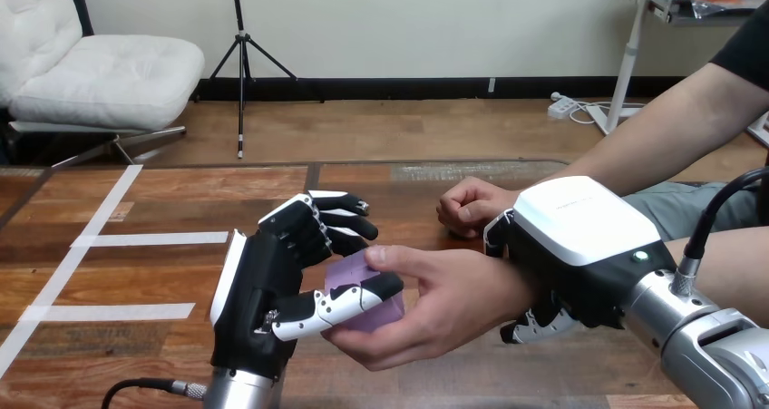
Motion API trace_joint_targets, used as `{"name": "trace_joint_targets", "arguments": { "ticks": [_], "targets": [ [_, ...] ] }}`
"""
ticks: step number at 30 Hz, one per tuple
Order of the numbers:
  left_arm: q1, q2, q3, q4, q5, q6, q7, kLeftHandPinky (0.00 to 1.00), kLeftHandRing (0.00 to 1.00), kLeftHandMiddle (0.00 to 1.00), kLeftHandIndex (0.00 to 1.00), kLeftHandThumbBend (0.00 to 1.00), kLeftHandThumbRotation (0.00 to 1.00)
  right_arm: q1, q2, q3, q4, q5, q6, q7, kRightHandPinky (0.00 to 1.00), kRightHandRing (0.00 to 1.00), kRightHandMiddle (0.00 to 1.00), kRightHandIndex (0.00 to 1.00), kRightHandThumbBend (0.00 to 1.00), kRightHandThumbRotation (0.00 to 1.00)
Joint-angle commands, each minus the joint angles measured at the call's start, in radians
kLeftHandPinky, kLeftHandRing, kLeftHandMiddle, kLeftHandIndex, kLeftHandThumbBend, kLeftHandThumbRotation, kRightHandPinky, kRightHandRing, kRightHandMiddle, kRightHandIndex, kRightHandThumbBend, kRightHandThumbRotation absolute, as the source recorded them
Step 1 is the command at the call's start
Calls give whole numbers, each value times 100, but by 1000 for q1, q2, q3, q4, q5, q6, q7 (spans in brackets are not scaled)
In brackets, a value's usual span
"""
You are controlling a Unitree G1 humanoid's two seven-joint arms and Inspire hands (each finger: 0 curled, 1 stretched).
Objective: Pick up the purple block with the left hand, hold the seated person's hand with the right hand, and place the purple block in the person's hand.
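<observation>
- Left hand [258, 287]: pinched on the purple block [352, 270]. Thumb [340, 305] lies across the block's near face, the fingers [340, 226] are curled above and behind it.
- Purple block: between the left hand's thumb and fingers, just right of its palm, lifted off the tabletop [163, 209].
- Person's hand [453, 305]: on its side, thumb on top, immediately right of the left hand and touching the block. It cups the block from below and from the right, with one digit over the block's top edge. Both this hand and the robot's left hand are on the block.
- Right hand [576, 223]: closed round the person's wrist [506, 289], white back shell on top, fingertips [535, 323] curling out under the wrist.
- The right hand is to the right of the left hand, with the person's hand and the block between the two.
- Person's other hand [472, 207]: loose fist resting on the tabletop, just beyond the right hand, apart from the block.
</observation>
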Motion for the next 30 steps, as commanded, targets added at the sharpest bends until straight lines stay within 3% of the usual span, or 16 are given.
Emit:
{"name": "trace_joint_targets", "arguments": {
  "ticks": [1, 30],
  "targets": [
    [-35, -11, -18, -40, -4, -9, -11, 39, 45, 53, 57, 82, 8, -52, 17, 0, 2, 0, -5, -9, 33, 39, 44, 46, 72, 0],
    [-17, -27, -35, -40, -5, -8, -33, 40, 45, 53, 56, 84, 8, -54, 32, 1, -3, -9, 1, 28, 38, 43, 47, 49, 73, 0]
  ]
}}
